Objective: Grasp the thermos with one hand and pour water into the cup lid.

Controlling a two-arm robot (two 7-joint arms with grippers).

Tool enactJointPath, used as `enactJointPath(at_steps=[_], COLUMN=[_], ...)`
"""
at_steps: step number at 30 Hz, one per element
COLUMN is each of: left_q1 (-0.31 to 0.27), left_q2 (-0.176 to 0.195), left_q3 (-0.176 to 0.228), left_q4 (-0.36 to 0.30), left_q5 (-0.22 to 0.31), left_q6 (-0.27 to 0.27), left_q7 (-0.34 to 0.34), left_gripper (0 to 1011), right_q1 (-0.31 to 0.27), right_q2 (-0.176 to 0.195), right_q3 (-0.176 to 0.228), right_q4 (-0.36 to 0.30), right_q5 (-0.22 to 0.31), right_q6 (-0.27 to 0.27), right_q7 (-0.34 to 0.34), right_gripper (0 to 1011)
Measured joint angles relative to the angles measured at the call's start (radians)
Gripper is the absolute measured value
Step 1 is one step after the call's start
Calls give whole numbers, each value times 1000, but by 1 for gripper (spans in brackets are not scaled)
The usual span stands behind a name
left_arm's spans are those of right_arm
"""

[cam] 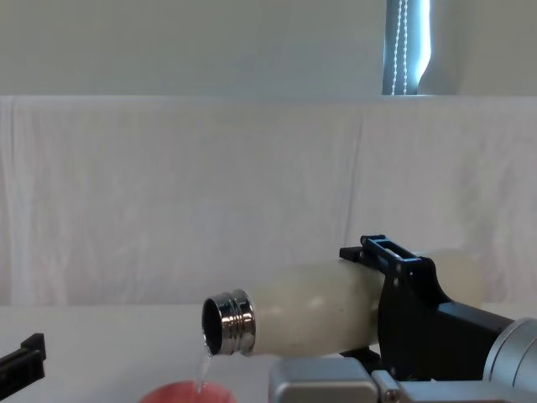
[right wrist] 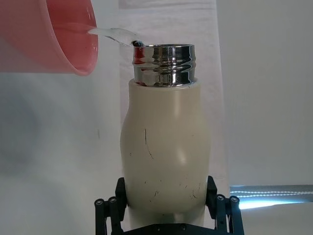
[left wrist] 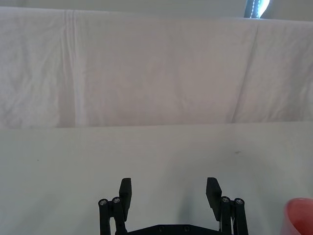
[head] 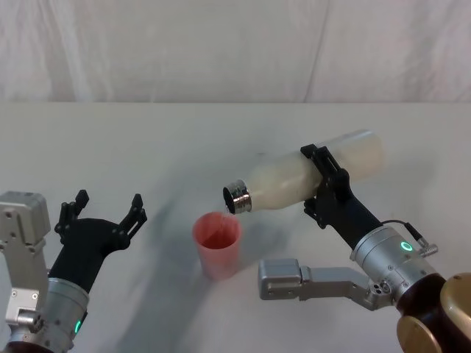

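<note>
Thermos (head: 309,179) held nearly level above the table (head: 147,147) by the right gripper (head: 324,187), whose black fingers (head: 319,158) clamp the cream body about midway along, one above and one below as the head view shows it. Its chrome neck (head: 237,198) points toward the robot's left and dips slightly, with the open mouth just above the far right part of the cup lid's (head: 217,245) rim. In the chest view a thin stream of water (cam: 201,365) falls from the lower lip of the neck (cam: 228,323) toward the pink rim (cam: 185,391) at the frame's bottom edge. The right wrist view looks along the thermos (right wrist: 164,156): the fingers (right wrist: 121,188) press both flanks of the body, thin dark scratches mark its side, and water (right wrist: 115,34) runs from the neck (right wrist: 164,63) into the pink cup lid (right wrist: 49,39). The cup lid stands upright on the white table, in front of the robot and between the two arms. The left gripper (head: 101,209) hovers low over the table to the left of the cup lid, well apart from it, its fingers (head: 136,206) spread wide with nothing between them; the left wrist view shows its two fingertips (left wrist: 125,188) apart over bare cloth, with the cup lid's edge (left wrist: 298,215) at one corner.
</note>
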Motion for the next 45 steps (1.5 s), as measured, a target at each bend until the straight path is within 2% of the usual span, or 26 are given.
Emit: enactJointPath(at_steps=[45], left_q1=[0], left_q2=[0], left_q3=[0], left_q4=[0], left_q5=[0], left_q6=[0], left_q7=[0], left_gripper=[1001], right_q1=[3], right_q2=[4], right_q3=[-10], right_q4=[-2], right_q5=[-17], right_q6=[5], right_q7=[0], right_gripper=[958])
